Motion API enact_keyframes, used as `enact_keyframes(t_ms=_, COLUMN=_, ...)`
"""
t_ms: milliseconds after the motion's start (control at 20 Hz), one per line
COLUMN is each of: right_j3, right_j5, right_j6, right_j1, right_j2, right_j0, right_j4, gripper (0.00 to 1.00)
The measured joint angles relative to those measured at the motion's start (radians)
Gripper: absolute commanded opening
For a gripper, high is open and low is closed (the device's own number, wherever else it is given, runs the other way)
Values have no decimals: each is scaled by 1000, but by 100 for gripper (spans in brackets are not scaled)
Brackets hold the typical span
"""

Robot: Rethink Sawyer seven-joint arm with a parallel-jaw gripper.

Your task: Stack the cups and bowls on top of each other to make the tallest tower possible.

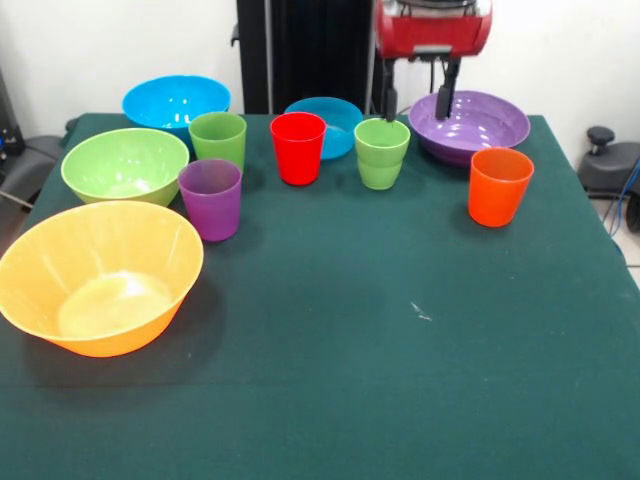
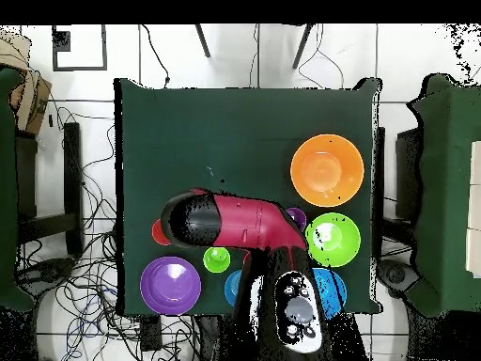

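Cups of thin, light plastic suit a rim pinch: the gripper (image 1: 417,102), fingers parted and holding nothing, hangs high above the table, in front of the light green cup (image 1: 382,152) and the purple bowl (image 1: 470,124).

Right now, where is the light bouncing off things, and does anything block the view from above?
Front view: bright glare patches sit inside the big orange bowl and the purple bowl, with soft shadows under the cups. Overhead view: the red arm covers several cups and part of a blue bowl.
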Motion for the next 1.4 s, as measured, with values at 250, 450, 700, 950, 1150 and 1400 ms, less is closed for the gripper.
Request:
enact_keyframes(t_ms=250, right_j3=2, right_j5=-57, right_j6=0, right_j1=65, right_j2=2, right_j0=-6, right_j4=0, gripper=100)
enact_keyframes(t_ms=450, right_j3=5, right_j5=-71, right_j6=0, right_j1=85, right_j2=3, right_j0=-9, right_j4=0, gripper=100)
enact_keyframes(t_ms=700, right_j3=29, right_j5=-95, right_j6=1, right_j1=89, right_j2=5, right_j0=-43, right_j4=5, gripper=100)
enact_keyframes(t_ms=950, right_j3=61, right_j5=-131, right_j6=31, right_j1=83, right_j2=-6, right_j0=-72, right_j4=42, gripper=100)
enact_keyframes(t_ms=1150, right_j3=99, right_j5=-175, right_j6=91, right_j1=69, right_j2=-26, right_j0=-89, right_j4=81, gripper=100)
enact_keyframes(t_ms=1400, right_j3=147, right_j5=-224, right_j6=161, right_j1=47, right_j2=-27, right_j0=-138, right_j4=94, gripper=100)
